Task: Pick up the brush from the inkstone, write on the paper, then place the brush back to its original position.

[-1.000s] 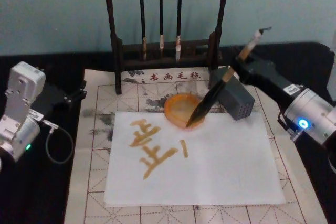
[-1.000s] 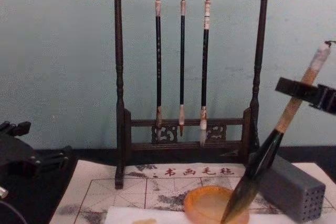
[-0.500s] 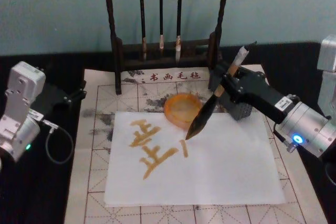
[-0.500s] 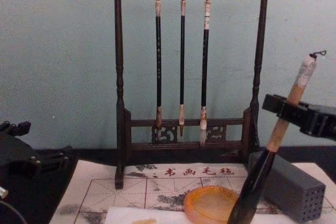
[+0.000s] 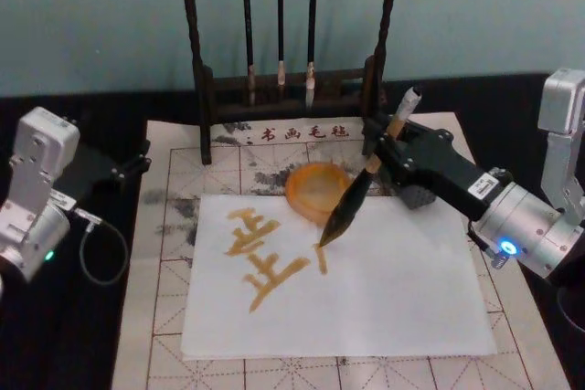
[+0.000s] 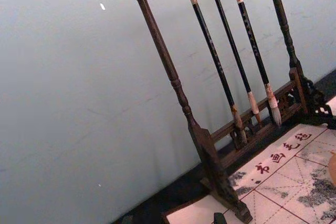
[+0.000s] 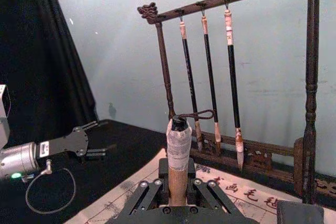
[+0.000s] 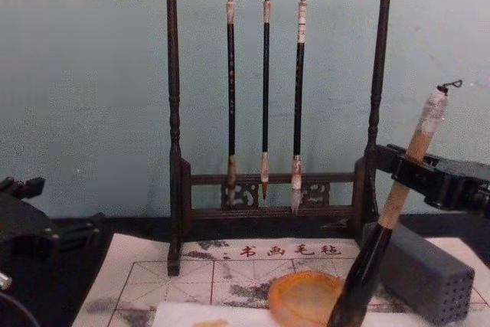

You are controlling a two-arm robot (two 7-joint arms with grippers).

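Jaws of the right gripper (image 5: 380, 154) are clamped on the tan handle of the brush (image 5: 351, 205), leaving no visible gap on either side of the bamboo. The grip sits above the black ferrule. The whitish end cap and cord loop stand clear above the fingers, as the right wrist view shows.

**Change.** One second ago the dark tuft rested in the orange inkstone (image 5: 315, 186). Half a second ago it had swung out over the sheet. Now the brush leans tip-down toward the robot's left, and the tuft tip appears to meet the paper (image 5: 402, 299) at the head of the short upright stroke (image 5: 322, 260), just in front of the inkstone. The gripper has also come lower and nearer the sheet.

**Reading.** The dip is probably finished and writing has resumed. The amber character (image 5: 260, 258) looks incomplete, so the return of the brush to the inkstone is not yet due.

**Other parts.** The left gripper (image 5: 135, 160) is parked at the left edge of the felt mat (image 5: 169, 317), well apart from the paper. Its fingers are spread and hold nothing. The grey block (image 8: 426, 275) lies beneath the right gripper. The brush rack (image 8: 268, 97) with three thin brushes stands untouched at the back.
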